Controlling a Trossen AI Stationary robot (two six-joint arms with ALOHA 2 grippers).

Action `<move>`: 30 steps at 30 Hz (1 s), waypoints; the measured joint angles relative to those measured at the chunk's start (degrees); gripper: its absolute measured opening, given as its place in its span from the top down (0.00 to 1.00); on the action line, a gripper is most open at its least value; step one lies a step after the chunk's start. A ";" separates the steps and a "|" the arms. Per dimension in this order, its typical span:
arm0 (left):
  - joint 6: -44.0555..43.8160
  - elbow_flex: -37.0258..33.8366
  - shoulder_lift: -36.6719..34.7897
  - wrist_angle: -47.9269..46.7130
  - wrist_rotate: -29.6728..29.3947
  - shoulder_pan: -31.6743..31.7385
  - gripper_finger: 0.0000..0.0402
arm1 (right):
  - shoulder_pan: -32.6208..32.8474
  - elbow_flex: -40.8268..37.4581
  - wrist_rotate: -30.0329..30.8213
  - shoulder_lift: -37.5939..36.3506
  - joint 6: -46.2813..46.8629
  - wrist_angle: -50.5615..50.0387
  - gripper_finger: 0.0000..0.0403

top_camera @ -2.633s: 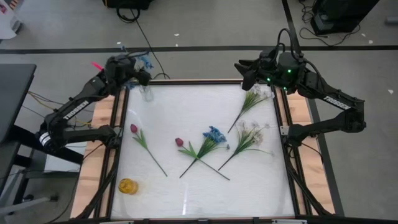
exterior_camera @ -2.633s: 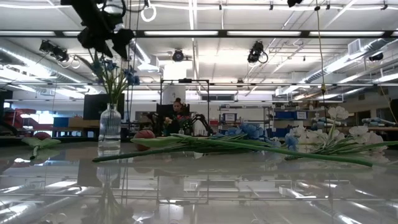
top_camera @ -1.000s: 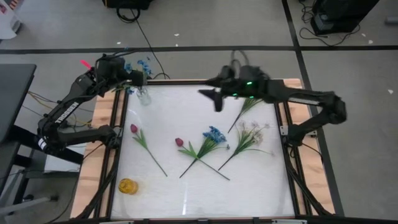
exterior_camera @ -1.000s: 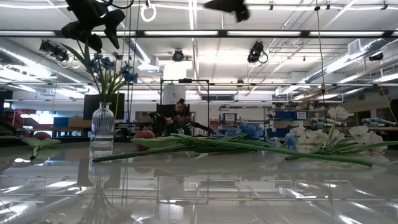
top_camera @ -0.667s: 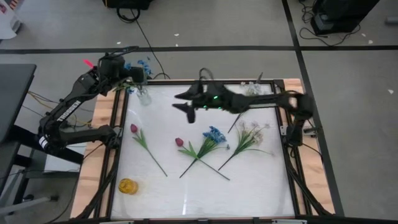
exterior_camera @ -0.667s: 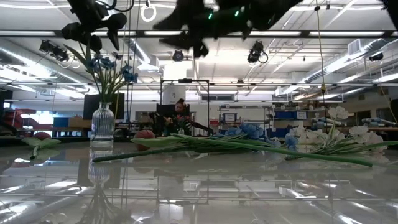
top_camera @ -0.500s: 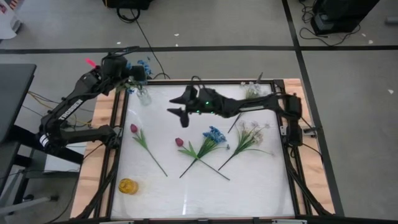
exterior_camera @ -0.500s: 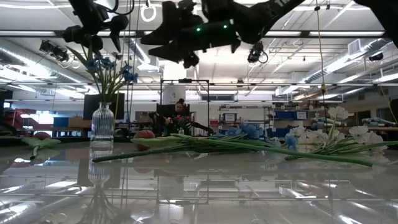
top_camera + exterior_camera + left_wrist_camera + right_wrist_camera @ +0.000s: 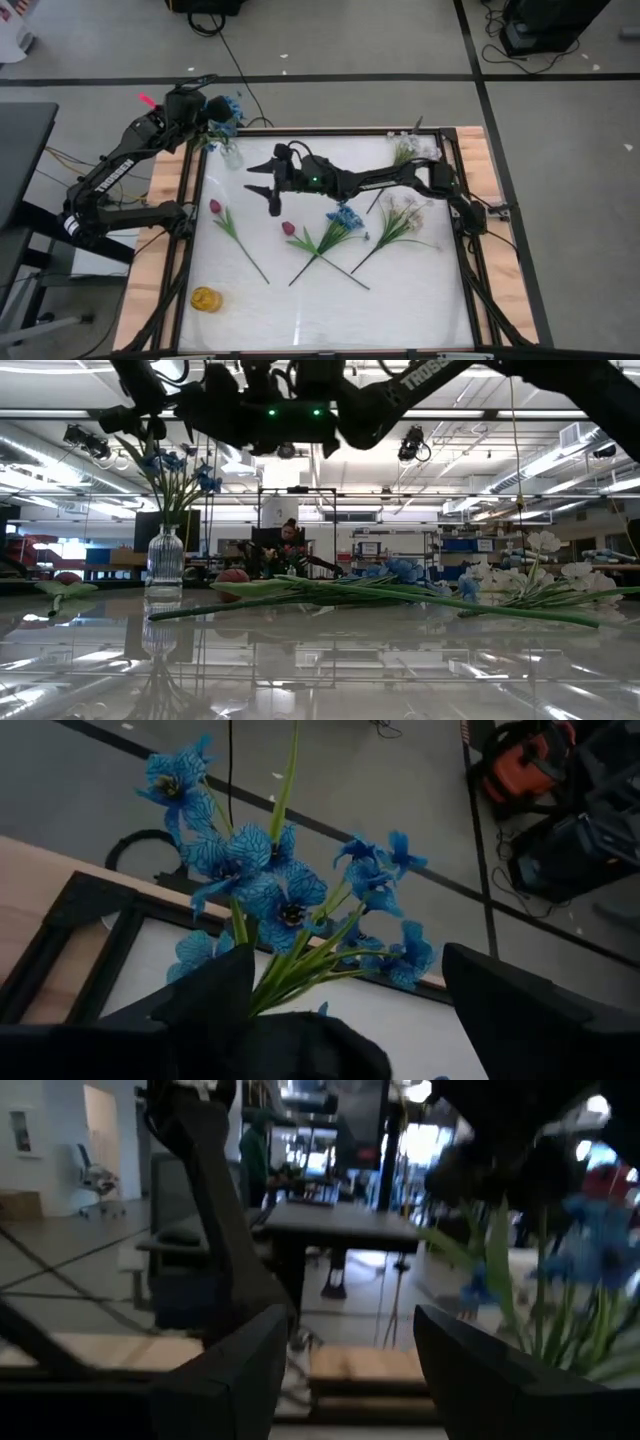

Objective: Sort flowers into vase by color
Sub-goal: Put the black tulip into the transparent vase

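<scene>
A clear glass vase [image 9: 233, 155] stands by its base at the table's far left corner with blue flowers [image 9: 228, 103] in it; the low view shows the vase [image 9: 165, 565] upright. My left gripper [image 9: 205, 108] is open just above it, and the blue stems [image 9: 300, 965] pass between its fingers; whether they touch, I cannot tell. My right gripper [image 9: 265, 187] is open, reaching across the table above the surface, between the vase and a pink bud [image 9: 288, 229]. Flat on the table lie another pink bud [image 9: 214, 207], a blue flower [image 9: 345, 216] and white sprays [image 9: 405, 212].
A further pale spray [image 9: 413, 152] lies at the far right corner. A small yellow container [image 9: 205, 298] sits near the table's near left corner. The table's dark frame [image 9: 190, 230] runs along its edges. A person [image 9: 288, 545] sits in the room beyond.
My right arm has stretched out from the table's far right toward its left, passing over the middle and a little nearer the table's near edge, coming down lower; it now reaches close to the vase. Its fingers stay open. The flowers on the table have kept still.
</scene>
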 joint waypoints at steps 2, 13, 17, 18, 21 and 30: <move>-1.69 0.00 0.02 -0.05 -0.01 0.00 0.18 | 0.00 3.12 -0.10 2.25 -1.27 1.49 0.43; -6.50 -0.04 4.10 -0.41 -0.22 -3.61 0.18 | -1.03 25.98 2.09 16.79 -2.11 1.73 0.43; -9.07 -0.04 5.34 -0.41 0.11 -5.33 0.18 | -2.14 35.25 2.62 22.43 -2.09 -0.75 0.43; -9.70 -0.04 5.39 -0.40 0.59 -5.61 0.18 | -2.40 37.40 2.62 23.90 -2.06 -1.46 0.43; -10.35 -0.04 5.64 -0.43 2.24 -6.26 0.18 | -3.20 40.35 3.11 26.39 -2.21 -2.20 0.43; -10.81 -0.04 5.60 -0.78 3.25 -7.10 0.18 | -4.83 39.28 4.34 26.99 -1.45 -0.94 0.49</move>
